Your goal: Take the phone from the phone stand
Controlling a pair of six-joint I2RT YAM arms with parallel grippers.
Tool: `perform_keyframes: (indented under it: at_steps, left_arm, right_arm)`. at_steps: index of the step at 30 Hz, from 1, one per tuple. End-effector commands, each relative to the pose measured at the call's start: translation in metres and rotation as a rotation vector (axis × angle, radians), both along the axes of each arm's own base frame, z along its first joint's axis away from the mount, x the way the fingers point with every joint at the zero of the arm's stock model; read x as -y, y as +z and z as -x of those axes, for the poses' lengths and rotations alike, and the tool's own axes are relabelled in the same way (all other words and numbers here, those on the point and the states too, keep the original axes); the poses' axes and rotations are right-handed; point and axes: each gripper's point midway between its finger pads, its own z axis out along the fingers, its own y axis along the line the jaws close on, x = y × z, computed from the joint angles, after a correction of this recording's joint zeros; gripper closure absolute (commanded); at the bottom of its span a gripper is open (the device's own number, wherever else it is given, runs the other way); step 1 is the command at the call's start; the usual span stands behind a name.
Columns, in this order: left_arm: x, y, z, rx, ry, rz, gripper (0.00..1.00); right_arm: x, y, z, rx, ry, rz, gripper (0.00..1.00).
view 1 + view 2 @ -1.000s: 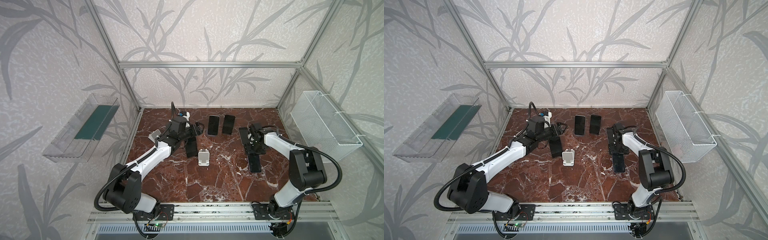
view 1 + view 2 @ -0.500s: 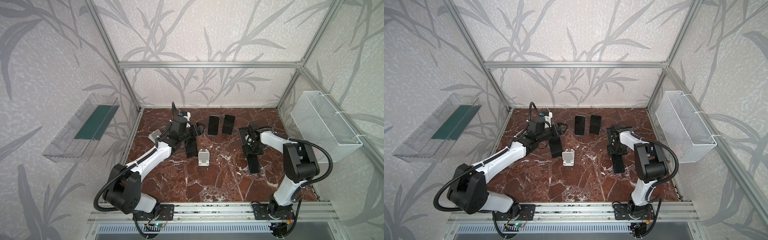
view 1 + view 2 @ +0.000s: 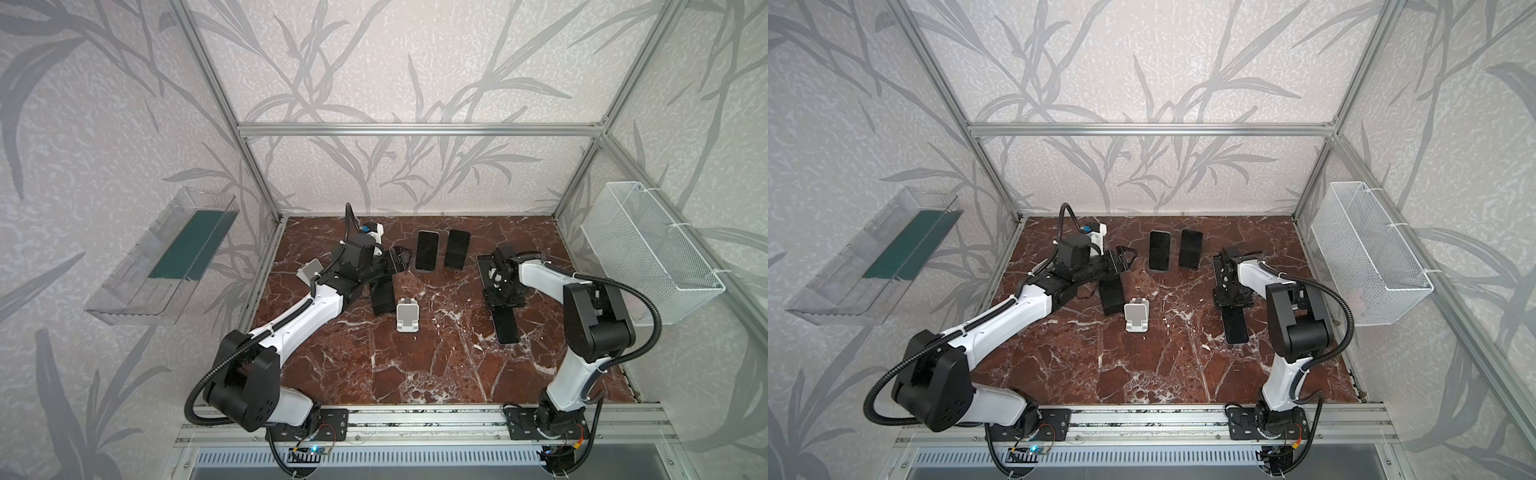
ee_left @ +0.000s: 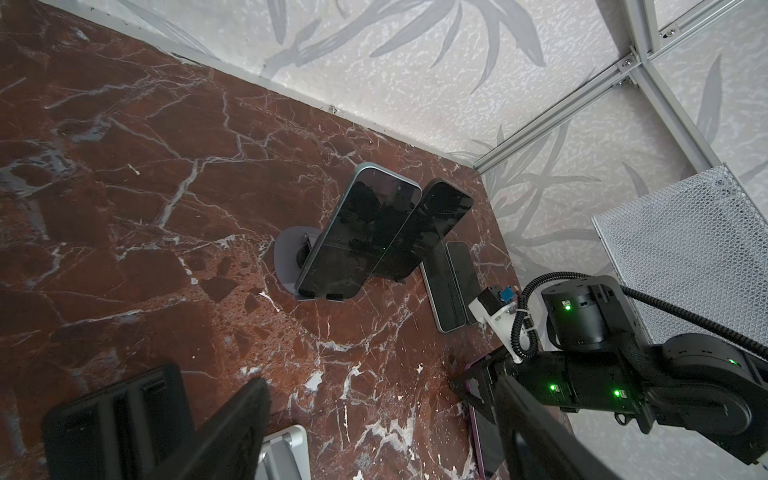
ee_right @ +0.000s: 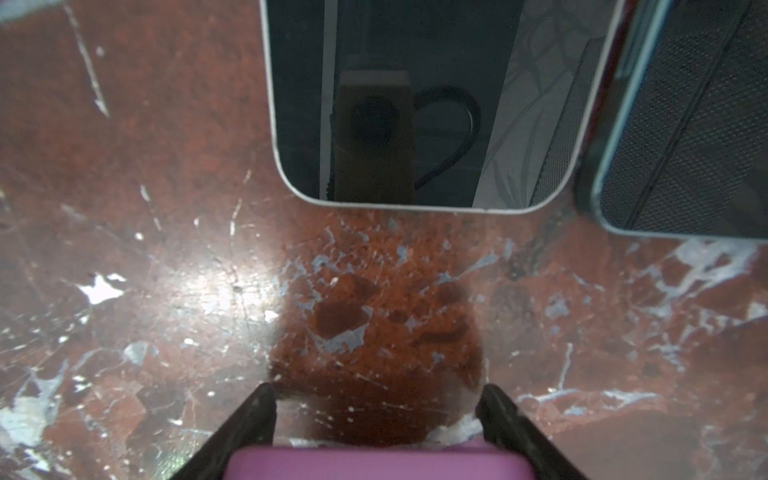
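Observation:
My right gripper is shut on the end of a purple-cased phone, its fingers pressed against both long edges. In both top views this phone lies low over the marble at the right, with the right gripper at its far end. An empty white phone stand sits mid-floor. Two dark phones lean on stands at the back. My left gripper hovers open and empty just left of them.
Two more phones lie flat just beyond the right gripper. A black slab rests beside the white stand, and another small stand is at the far left. A white mesh basket hangs on the right wall and a clear bin on the left.
The right arm's elbow has swung inward toward the middle while its gripper stayed shut on the purple phone, almost in place. The left arm has not moved.

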Motion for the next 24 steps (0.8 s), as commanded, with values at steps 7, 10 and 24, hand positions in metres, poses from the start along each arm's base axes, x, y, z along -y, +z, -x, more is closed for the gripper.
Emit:
perform_keyframes:
  at_steps: [7,10,24]
  left_arm:
    - [-0.006,0.037,0.003,0.096,0.008,-0.015,0.14]
    - [-0.006,0.039,0.003,0.097,0.007,-0.008,0.14]
    - [-0.007,0.040,0.004,0.101,0.011,-0.012,0.14]
  right_arm:
    - [0.003,-0.007,-0.009,-0.008,-0.005,0.029,0.27]
    - [0.003,-0.012,-0.006,-0.019,-0.009,0.029,0.27]
    - [0.000,-0.010,-0.004,-0.018,-0.026,0.004,0.24]
